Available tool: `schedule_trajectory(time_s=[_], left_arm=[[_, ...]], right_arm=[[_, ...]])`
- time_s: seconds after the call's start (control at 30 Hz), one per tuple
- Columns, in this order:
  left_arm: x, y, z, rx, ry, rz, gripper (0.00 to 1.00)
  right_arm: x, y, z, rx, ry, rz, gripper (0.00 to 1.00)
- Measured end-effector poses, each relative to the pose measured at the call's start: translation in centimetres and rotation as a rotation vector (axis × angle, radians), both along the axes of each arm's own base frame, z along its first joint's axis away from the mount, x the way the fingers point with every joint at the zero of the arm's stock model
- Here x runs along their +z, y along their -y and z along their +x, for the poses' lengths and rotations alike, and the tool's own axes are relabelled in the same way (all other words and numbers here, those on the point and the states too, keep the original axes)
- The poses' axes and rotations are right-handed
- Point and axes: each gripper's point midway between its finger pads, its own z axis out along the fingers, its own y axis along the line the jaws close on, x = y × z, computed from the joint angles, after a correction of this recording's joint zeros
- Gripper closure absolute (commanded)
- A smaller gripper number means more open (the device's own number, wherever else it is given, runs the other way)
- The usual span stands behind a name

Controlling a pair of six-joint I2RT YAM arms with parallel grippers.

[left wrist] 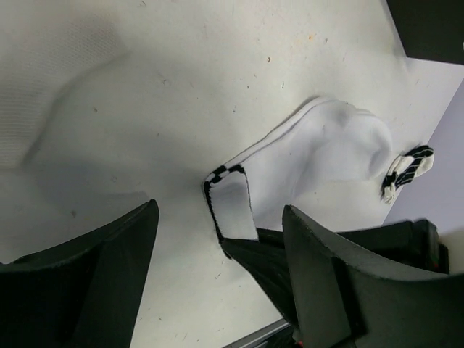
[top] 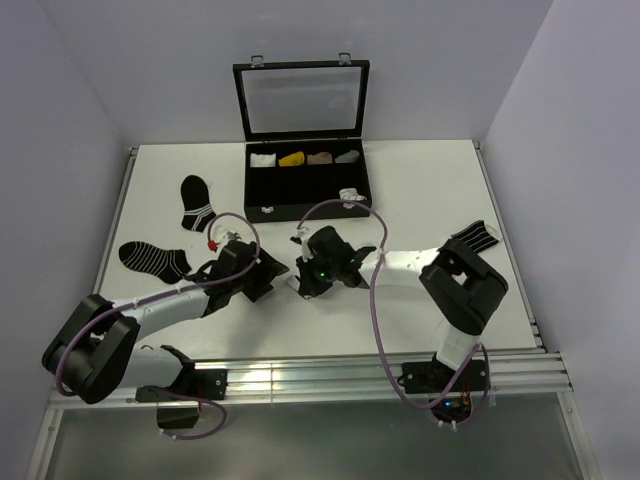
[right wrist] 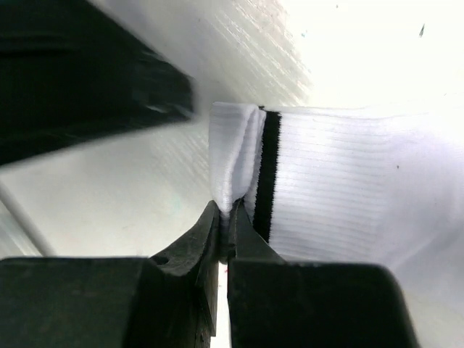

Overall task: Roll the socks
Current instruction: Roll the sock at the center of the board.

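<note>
- White knit ankle sock with black-banded cuff (left wrist: 319, 148) is lying flat on the white bench (left wrist: 181, 72).
- Right tool (right wrist: 223, 217) is pinching its cuff; left tool (left wrist: 217, 232) is standing wide, empty.
- Roll is likely starting; next move: curling cuff toward toe.

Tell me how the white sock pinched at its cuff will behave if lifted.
Probably floppy: the white sock lies flat and creased, so it would likely hang limp from the right gripper, shut on its cuff edge. Likely light, being thin knit. The folded cuff may unfold or slip free, since only its edge is pinched.
</note>
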Motion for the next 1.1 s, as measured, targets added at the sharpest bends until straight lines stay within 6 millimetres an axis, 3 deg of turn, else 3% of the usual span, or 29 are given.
schedule_trajectory(time_s=[0.17,0.33,0.47,1.1], left_arm=[[0.3,-0.4,-0.1,0.012,0.012,0.005,0.27],[-1.2,-0.3,-0.5,0.002,-0.026,0.025,0.29],[-1.2,0.7,-0.2,-0.015,-0.025,0.008,0.32],[-1.9,3.3,-0.9,-0.082,-0.058,-0.006,0.5]], right_arm=[[0.4,-0.1,-0.6,-0.025,-0.19,0.181,1.0],[0.2,-0.5,-1.5,-0.052,-0.358,0.328,1.0],[-0.1,-0.1,-1.6,-0.093,-0.45,0.41,1.0],[-0.3,1.1,-1.4,-0.222,-0.57,0.546,1.0]])
